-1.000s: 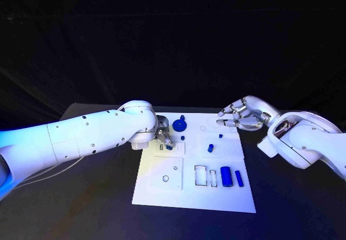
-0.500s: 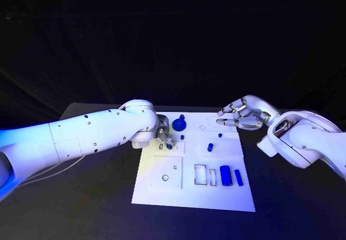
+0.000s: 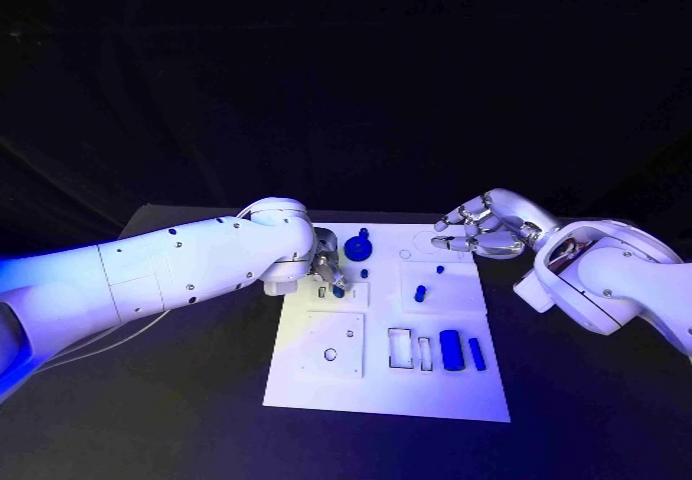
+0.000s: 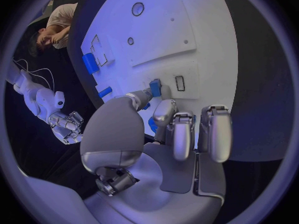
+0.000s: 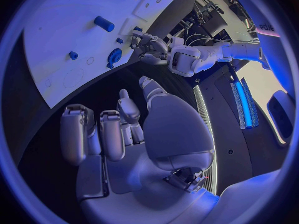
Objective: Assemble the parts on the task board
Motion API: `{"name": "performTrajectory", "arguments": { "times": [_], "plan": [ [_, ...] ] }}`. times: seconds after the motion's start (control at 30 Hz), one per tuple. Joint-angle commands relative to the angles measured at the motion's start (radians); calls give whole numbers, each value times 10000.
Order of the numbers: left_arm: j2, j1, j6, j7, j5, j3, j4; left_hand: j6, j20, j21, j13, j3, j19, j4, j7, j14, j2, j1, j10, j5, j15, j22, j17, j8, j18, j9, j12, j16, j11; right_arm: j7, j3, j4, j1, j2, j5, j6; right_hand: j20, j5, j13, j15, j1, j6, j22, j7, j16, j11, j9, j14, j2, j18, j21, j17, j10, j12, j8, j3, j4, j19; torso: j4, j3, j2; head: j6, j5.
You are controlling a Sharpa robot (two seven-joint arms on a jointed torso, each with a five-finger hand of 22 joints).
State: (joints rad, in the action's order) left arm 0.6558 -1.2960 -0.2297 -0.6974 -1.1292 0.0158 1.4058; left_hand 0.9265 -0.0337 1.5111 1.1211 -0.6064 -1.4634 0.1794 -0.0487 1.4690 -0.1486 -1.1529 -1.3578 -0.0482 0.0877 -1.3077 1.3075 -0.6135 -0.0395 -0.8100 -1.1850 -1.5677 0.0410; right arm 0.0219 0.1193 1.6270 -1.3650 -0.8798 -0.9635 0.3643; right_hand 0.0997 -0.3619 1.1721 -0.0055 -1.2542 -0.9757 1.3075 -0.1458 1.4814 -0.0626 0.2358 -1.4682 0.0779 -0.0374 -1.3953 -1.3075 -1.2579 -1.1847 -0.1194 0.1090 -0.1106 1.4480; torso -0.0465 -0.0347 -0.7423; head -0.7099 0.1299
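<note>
Left hand (image 3: 326,272) is over the upper-left part of the task board (image 3: 382,395), pinching a small blue part (image 4: 155,88) at its fingertips, right by a small rectangular slot (image 4: 180,83); I'd say it's mid-insertion, not seated yet. Right hand (image 3: 476,232) hovers off the board's far right corner, fingers loosely apart, holding nothing. Progress looks early: a blue cylinder (image 3: 453,350) and a slimmer blue bar (image 3: 477,355) lie loose at the board's right side next to two open rectangular cutouts (image 3: 401,349), a short blue peg (image 3: 420,294) sits mid-board, and a round blue knob piece (image 3: 358,247) stands near the far edge. Can't tell which of those are already home. Left wrist view gives the pinch and slot clearly; head view shows the grip only small but gives the whole layout. Right wrist view confirms that palm is bare.
</note>
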Motion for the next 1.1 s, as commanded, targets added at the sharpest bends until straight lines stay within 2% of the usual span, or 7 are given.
{"name": "performTrajectory", "arguments": {
  "times": [0.03, 0.4, 0.8, 1.1],
  "plan": [
    [-51, 79, -393, -987, 16, 61, -21, 368, 48, 50, 23, 158, -243, 68, 300, 1018, 49, 125, 12, -35, 68, -1472, 2633, -41, 113, -346, -77, -31, 44, -70, 0, 5, 6, 16, -52, -137, -18, -65, -16, -58, 61, 47, 1234, 16, -57, 19, 12, -606, -60, -127, 53, -868, 80, 44, -55, -69, -19, -75, 8, -2, -1, 5, -3],
    [-62, 80, -448, -1008, -5, 64, -79, 441, 69, 83, 85, 1156, -300, 493, 311, 1018, 115, 304, -7, -33, 78, -1553, 2633, -25, 131, -446, -178, -31, 55, -47, -1, 11, 6, 7, -76, -102, -18, -67, -26, -58, 63, 46, 1212, 17, -67, 19, 13, -602, -61, -135, 82, -852, 89, 54, -58, -74, -23, -95, -13, 1, 0, -12, 0],
    [-79, 83, -494, -1019, -21, 68, -141, 477, 78, 96, 114, 1694, -325, 661, 318, 1018, 171, 267, -18, -34, 86, -1590, 2633, -10, 139, -495, -227, -31, 60, -44, -1, 16, 6, 4, -87, -79, -18, -68, -35, -58, 67, 46, 1204, 18, -70, 19, 14, -600, -59, -138, 94, -848, 97, 63, -60, -82, -29, -103, -4, 0, 1, -6, -1],
    [-36, 83, -423, -1028, -93, 67, -159, 543, 89, 125, 152, 2598, -373, 1022, 312, 1018, 133, 487, -46, -31, 81, -1657, 2633, -18, 154, -562, -297, -31, 53, -36, -1, 18, 5, -11, -88, -65, -18, -67, -49, -58, 94, 49, 1194, 18, -88, 19, 14, -593, -52, -141, 111, -822, 110, 77, -64, -113, -56, -111, -6, 1, 5, 22, 6]
  ]
}}
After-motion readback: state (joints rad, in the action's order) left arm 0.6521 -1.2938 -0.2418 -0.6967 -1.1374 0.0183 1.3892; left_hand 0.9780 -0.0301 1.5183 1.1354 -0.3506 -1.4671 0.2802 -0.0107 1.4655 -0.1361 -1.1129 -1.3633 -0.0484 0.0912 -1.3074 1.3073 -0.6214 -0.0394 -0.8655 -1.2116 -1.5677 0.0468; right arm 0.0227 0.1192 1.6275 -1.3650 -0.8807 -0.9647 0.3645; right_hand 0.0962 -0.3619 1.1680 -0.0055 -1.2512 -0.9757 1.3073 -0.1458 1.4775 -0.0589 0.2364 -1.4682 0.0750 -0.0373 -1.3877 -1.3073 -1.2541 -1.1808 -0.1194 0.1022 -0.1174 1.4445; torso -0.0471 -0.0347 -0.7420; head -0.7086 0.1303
